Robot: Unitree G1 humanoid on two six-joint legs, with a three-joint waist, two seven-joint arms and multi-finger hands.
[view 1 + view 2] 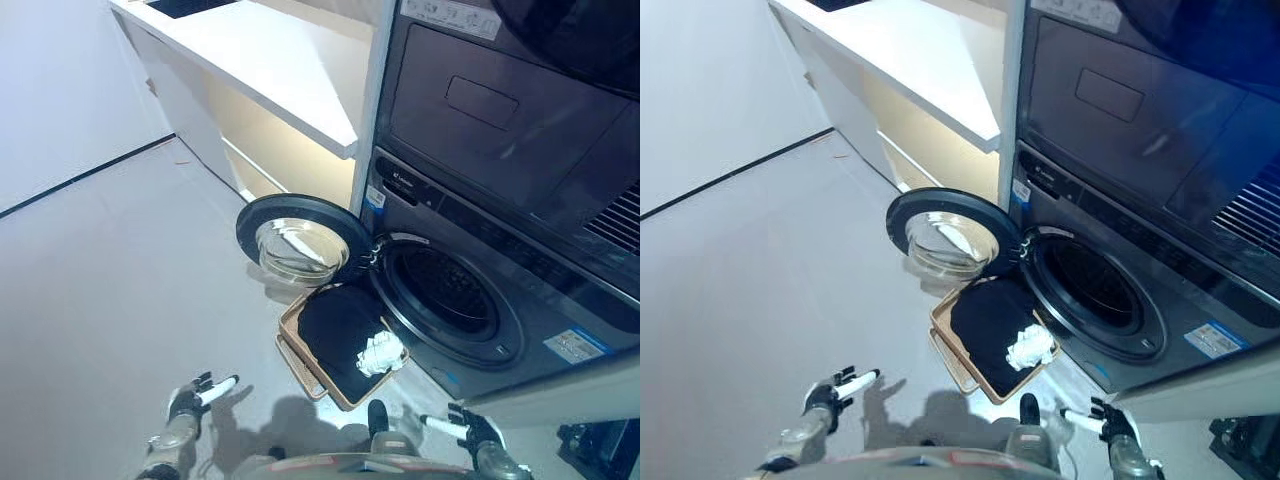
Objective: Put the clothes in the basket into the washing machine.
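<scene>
A tan basket [292, 346] stands on the floor right in front of the washing machine [470, 300]. It holds a dark garment [338, 325] and a crumpled white piece of cloth [379, 352] at its near right corner. The machine's round door [300, 240] stands swung open to the left, and the dark drum [440, 290] is open to view. My left hand [195, 395] is low at the bottom left, fingers straight, empty. My right hand [465, 428] is low at the bottom right, fingers straight, empty. Both are short of the basket.
A second dark appliance [500, 110] is stacked above the washing machine. A white counter with cabinets [260, 70] runs along the back left, beside the machines. Grey floor [110, 290] stretches to the left of the basket.
</scene>
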